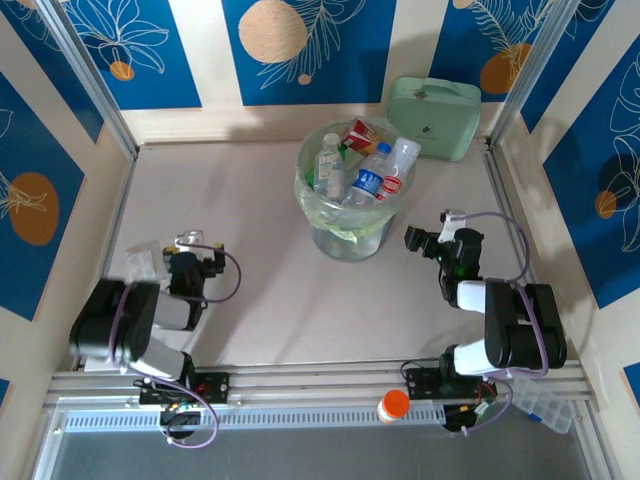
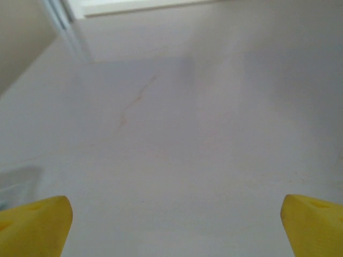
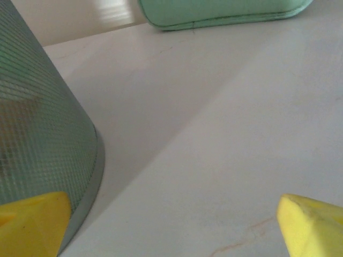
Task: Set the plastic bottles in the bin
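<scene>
- table (image 1: pixel 250 250) is lying bare under and ahead of the left gripper (image 2: pixel 174 219) and the right gripper (image 3: pixel 171 222).
- bin (image 1: pixel 345 215) is standing just left of the right gripper's fingers (image 3: pixel 35 222), its mesh wall rising beside the left one; cannot tell if touching. It is sitting well ahead and right of the left gripper's fingers.
- mint case (image 3: pixel 214 13) is lying far ahead of the right gripper's fingers, beyond the bin.
- left gripper is pointing over bare table, fingers spread wide, pinching nothing.
- right gripper is doing the same, fingers spread wide, nothing between them.
- plastic bottles (image 1: pixel 368 180) are sitting heaped inside the bin, some poking above its rim, ahead-left of the right gripper's fingers.
- orange-capped item (image 1: pixel 393 404) is resting on the front rail, well behind those fingers.
</scene>
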Robot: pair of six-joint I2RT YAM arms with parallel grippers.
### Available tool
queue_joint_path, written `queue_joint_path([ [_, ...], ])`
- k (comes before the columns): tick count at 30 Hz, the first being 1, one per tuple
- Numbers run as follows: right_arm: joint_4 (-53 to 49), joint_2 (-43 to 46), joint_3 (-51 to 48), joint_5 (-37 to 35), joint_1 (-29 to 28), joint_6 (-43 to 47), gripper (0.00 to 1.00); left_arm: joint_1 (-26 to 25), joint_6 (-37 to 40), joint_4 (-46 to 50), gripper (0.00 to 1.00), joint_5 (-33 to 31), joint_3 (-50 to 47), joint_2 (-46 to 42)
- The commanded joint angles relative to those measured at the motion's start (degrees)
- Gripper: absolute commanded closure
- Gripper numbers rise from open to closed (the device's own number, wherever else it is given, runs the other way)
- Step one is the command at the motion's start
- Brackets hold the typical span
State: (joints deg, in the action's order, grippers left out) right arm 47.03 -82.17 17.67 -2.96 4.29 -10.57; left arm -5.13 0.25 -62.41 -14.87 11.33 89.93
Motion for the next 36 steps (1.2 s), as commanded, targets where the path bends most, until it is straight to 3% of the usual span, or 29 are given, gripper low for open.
queue_joint_path([
  [1,16.18,-4.62,-3.17,0.51,0.52,-0.86,0.01,1.18,-0.77,0.17,0.01,3.84,3.98,-2.28],
  [4,10.49,-3.71,-0.75,-5.47,-1.83,-0.07,0.01,1.00,0.85,4.62,0.01,7.03,8.08,-0.10],
  [7,0.95,-5.01,5.17,-14.20,-6.17,2.15,0.01,1.08,0.19,6.14,0.01,5.07,9.18,0.10],
  [16,0.94,-5.29,5.41,-13.52,-6.01,2.28,0.01,-0.32,1.64,8.58,0.01,3.89,10.73,0.68],
  [19,0.82,-5.15,5.43,-12.73,-5.68,2.13,0.01,0.04,2.55,9.41,0.01,7.86,10.99,0.42],
  [36,1.69,-5.02,4.91,-13.33,-6.32,2.79,0.01,-0.81,3.51,6.60,0.01,7.23,9.32,-0.11],
])
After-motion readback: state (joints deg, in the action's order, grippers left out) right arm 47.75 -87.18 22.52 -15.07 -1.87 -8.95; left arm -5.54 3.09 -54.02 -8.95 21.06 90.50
